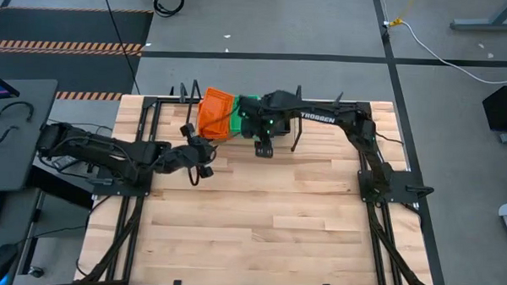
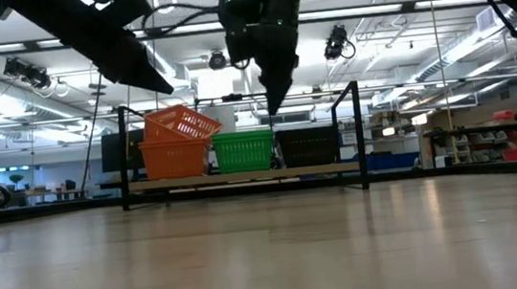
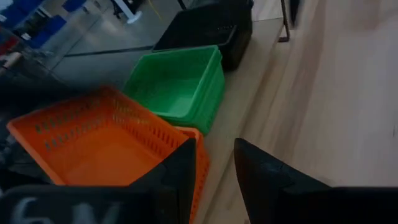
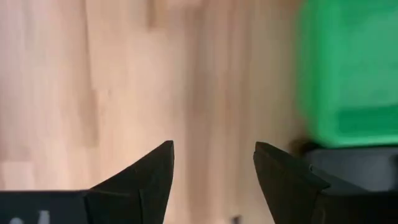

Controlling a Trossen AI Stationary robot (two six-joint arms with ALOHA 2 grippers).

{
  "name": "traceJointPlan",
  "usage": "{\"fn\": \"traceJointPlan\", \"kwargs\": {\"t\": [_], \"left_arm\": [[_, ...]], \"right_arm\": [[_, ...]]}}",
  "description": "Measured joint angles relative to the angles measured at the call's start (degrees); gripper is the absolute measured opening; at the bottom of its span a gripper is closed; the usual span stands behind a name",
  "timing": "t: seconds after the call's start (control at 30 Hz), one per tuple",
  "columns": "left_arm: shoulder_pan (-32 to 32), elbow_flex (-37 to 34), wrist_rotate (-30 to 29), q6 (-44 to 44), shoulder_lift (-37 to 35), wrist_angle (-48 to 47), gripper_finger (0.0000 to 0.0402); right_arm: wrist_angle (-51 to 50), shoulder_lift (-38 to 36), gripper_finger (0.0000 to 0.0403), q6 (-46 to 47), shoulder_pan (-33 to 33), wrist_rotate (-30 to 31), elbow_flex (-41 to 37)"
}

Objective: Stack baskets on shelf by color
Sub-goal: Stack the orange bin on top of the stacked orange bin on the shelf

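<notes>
From above, the shelf [image 1: 175, 96] stands at the far edge of the bench [image 1: 259, 227]; on it the tilted orange basket [image 1: 214, 114] sits at its left end, with the green basket [image 1: 242, 112] just beside it, largely covered by the right gripper [image 1: 264, 150], whose jaws are wide and empty; the left gripper [image 1: 198, 170] hovers near the shelf's front. The level view shows the tilted basket [image 2: 179, 124] resting crooked in a second orange basket [image 2: 175, 159], then the green one [image 2: 244, 151] and a black basket [image 2: 309, 146]. Past the left jaws, partly open and holding nothing, the thin perforated walls look light, slightly flexible and slippery; a rim wall seems the best hold. The right wrist view shows only green and black corners.
</notes>
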Motion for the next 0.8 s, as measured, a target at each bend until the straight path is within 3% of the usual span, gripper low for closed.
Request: {"fn": "traceJointPlan", "kwargs": {"t": [0.13,0.3,0.5,0.8], "left_arm": [[2.24,0.19,2.32,0.09,-0.04,-1.28,0.0117],[5.34,6.05,5.33,-3.02,0.89,-14.61,0.0117],[8.78,16.13,10.62,-4.33,4.2,-27.41,0.0117],[10.31,31.54,15.06,4.1,18.14,-44.29,0.0117]], "right_arm": [[0.01,-0.67,0.0222,2.64,0.65,-1.38,-6.52],[5.68,-6.52,0.0208,5.35,1.04,-2.89,-19.37],[19.63,-19.06,0.0195,8.38,2.21,-2.78,-39.46],[49.54,-34.89,0.0194,14.15,4.61,-2.83,-63.59]]}}
